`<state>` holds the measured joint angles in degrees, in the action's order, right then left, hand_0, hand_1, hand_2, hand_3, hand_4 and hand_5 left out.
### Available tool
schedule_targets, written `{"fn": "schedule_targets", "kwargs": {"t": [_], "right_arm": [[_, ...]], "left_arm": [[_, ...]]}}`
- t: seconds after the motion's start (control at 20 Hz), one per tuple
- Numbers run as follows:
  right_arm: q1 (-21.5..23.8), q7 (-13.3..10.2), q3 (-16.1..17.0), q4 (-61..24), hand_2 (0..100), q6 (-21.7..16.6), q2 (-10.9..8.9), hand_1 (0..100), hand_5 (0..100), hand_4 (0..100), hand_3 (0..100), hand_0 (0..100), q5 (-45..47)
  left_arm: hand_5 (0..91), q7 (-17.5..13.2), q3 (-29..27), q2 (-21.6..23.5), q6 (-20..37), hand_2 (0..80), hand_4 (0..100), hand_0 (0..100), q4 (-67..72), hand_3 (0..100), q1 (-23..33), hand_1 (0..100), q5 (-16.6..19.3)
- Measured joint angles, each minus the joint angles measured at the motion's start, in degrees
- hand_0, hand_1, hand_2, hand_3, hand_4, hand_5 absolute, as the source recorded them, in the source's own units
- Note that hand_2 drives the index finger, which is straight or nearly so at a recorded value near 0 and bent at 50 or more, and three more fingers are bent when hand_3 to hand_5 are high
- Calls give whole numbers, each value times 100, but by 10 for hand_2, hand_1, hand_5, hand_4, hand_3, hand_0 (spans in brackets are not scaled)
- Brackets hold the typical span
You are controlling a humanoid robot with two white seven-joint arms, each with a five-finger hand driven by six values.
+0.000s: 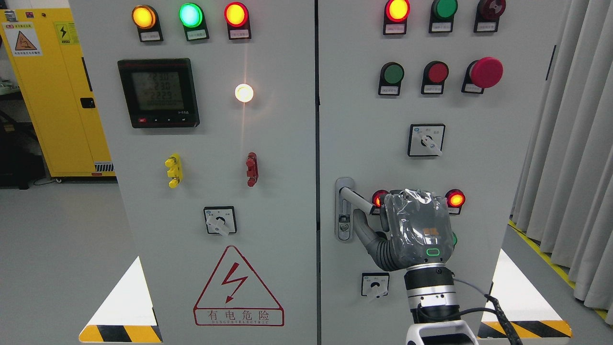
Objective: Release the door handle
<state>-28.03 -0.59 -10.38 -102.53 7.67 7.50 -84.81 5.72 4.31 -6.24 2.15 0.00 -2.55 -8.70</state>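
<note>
Nearest the camera, the right arm is rising from the bottom edge right of the middle, and the right hand point(415, 230) is sitting against the lower half of the right-hand cabinet door point(479, 143), back plate toward the camera. Its thumb is curving up and to the left, toward the door handle point(355, 196). The handle's lever is running from its pivot on the escutcheon point(344, 211) rightward and slightly down, and its free end is showing just left of the hand. The fingers are hidden by the back of the hand, so I cannot tell how tightly they are closing, though they are not wrapping the lever. Finishing the release probably means uncurling and drawing back toward the robot. The left arm is not showing.
</note>
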Motion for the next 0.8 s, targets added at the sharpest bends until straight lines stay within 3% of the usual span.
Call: {"fn": "schedule_targets", "kwargs": {"t": [0.8], "right_arm": [[-39, 34, 14, -33, 989, -1, -2, 459, 1000, 1000, 1000, 496, 0]], "left_arm": [[0, 0, 0, 0, 0, 0, 0, 120, 0, 0, 0, 556, 0]]}}
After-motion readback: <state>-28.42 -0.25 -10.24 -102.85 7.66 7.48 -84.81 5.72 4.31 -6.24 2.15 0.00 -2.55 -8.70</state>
